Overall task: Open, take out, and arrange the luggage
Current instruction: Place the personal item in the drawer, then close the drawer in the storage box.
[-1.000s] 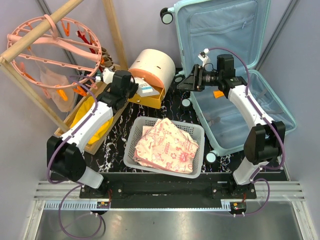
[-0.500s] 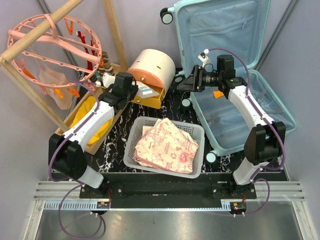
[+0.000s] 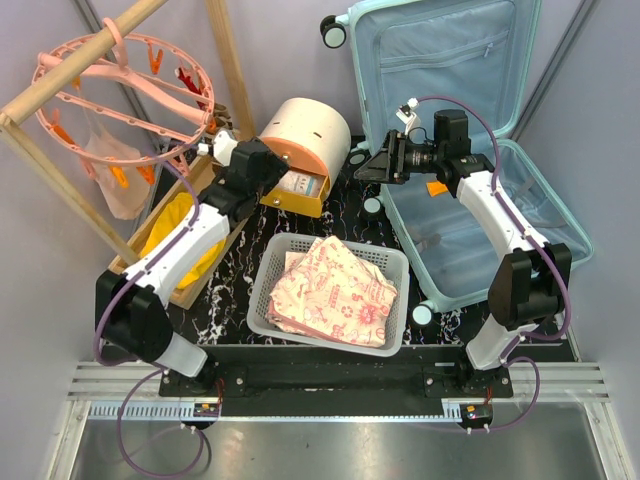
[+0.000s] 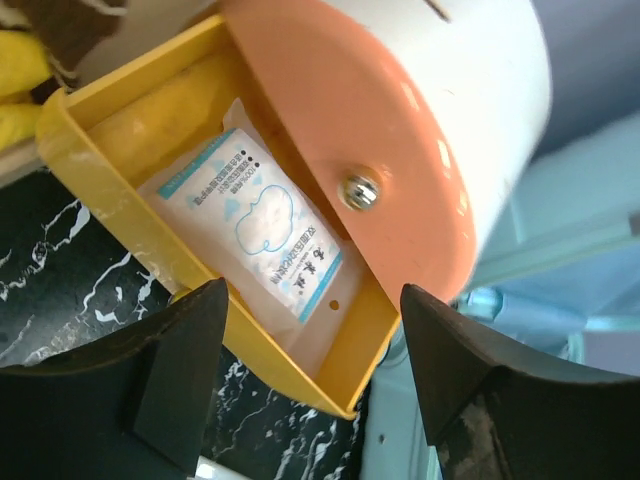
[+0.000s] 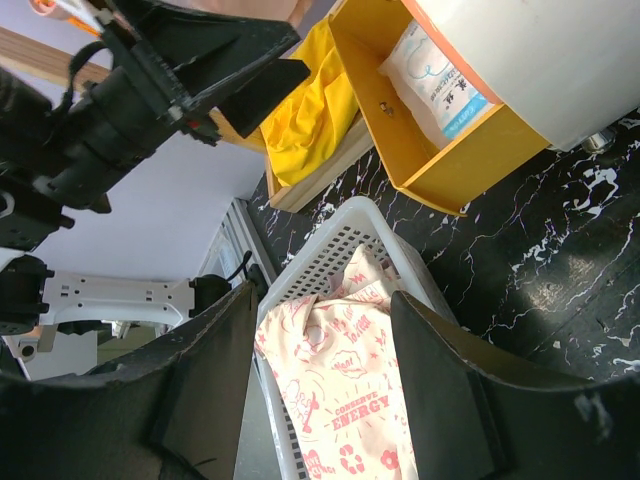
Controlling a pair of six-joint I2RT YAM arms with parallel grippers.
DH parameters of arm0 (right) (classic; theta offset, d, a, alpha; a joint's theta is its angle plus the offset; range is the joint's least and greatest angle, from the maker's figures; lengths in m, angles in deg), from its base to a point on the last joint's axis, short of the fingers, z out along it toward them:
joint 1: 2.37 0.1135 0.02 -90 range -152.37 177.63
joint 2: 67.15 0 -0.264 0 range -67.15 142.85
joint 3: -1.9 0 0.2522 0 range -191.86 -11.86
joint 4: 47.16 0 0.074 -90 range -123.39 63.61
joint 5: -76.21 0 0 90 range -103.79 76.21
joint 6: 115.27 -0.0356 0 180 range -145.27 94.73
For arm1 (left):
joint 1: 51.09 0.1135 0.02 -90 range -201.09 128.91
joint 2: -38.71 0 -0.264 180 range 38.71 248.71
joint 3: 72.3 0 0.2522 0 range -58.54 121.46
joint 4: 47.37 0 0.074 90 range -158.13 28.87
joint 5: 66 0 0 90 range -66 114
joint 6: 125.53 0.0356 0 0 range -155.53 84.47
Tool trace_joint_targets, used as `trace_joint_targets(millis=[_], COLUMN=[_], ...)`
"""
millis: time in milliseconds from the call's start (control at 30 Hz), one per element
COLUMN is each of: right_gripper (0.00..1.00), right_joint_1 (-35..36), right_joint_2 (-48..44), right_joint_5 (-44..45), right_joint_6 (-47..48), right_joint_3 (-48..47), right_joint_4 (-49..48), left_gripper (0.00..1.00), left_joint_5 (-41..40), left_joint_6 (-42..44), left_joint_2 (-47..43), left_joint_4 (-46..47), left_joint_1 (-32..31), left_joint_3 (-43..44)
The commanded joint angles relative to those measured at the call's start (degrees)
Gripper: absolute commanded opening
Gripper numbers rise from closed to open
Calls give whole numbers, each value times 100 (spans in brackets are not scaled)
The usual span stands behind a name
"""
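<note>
Pincers gape empty: left pincer (image 4: 312,300) over the packet (image 4: 250,225), right pincer (image 5: 325,300) beside the luggage (image 3: 460,50).

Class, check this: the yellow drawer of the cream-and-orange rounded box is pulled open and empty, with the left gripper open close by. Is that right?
Not empty: a white-and-blue packet lies in the yellow drawer, as the left wrist view shows. The rest holds: drawer pulled open, left gripper open close by.

Black marbled table (image 3: 238,268) bears white basket (image 3: 264,282), drawer box (image 3: 305,130), open luggage (image 3: 455,60).
</note>
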Motion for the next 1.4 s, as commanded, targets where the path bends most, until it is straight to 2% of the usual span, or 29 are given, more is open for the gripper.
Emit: trace_joint_targets(millis=[0, 133, 233, 367, 500, 600, 833, 1233, 1367], right_gripper=[65, 65, 64, 64, 64, 64, 63, 63, 64], right_joint_1=[-10, -19, -19, -19, -19, -19, -10, -19, -19], right_joint_2=[-273, -282, -317, -343, -308, -343, -369, -326, -317], right_joint_5=[-20, -2, 15, 6, -29, 6, 50, 243, 463], right_joint_6=[41, 32, 23, -29, -56, -73, -91, -126, -170], right_joint_3=[-26, -8, 18, 89, 63, 10, -17, -87, -87], right_joint_4=[-145, -145, -145, -154, -145, -145, -154, -136, -136], left_gripper=[74, 72, 63, 59, 49, 42, 39, 40, 45], left_joint_5=[177, 993, 1433, 2040, 2533, 2578, 2455, 2129, 2077], left_joint_6=[1540, 1691, 1937, 2569, 2737, 2956, 3483, 3818, 3836], left_joint_2=[-568, -814, -920, -780, -228, 176, 793, 1698, 1857], left_joint_4=[733, 848, 831, 786, 804, 804, 997, 1393, 1541], left_joint_1=[-184, -114, -26, 1, 36, 54, 54, 54, 54], left_joint_3=[-42, -788, -1193, -1150, -966, -729, -210, 713, 906])
